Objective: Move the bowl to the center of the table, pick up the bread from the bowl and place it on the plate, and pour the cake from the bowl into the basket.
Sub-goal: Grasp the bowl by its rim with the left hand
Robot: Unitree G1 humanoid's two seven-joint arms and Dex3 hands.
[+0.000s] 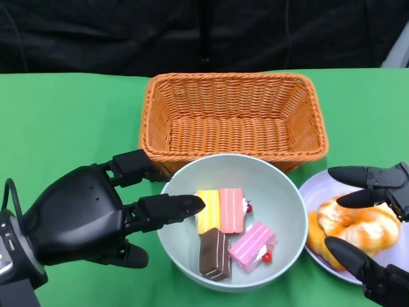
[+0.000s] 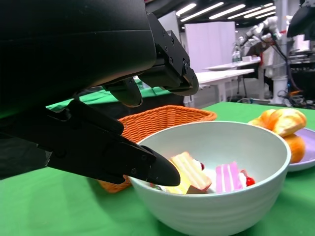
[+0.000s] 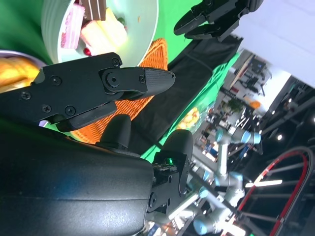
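Observation:
The pale green bowl (image 1: 281, 195) stands mid-table in front of the basket (image 1: 233, 115) and holds several cake pieces (image 1: 220, 220), yellow, pink and brown. My left hand (image 1: 83, 214) is at the bowl's left side, fingers apart, with one fingertip (image 2: 152, 169) reaching over the rim and another outside it towards the basket. The bread (image 1: 348, 224) lies on the lavender plate (image 1: 316, 188) to the right of the bowl. My right hand (image 1: 377, 179) hovers around the bread with its fingers spread and nothing in them. The right wrist view shows the bowl (image 3: 138, 29) beyond that hand's fingers (image 3: 128, 78).
The orange wicker basket is empty and nearly touches the bowl's far rim. Green cloth covers the table (image 1: 57, 121); a dark curtain hangs behind it. The plate runs to the picture's right edge.

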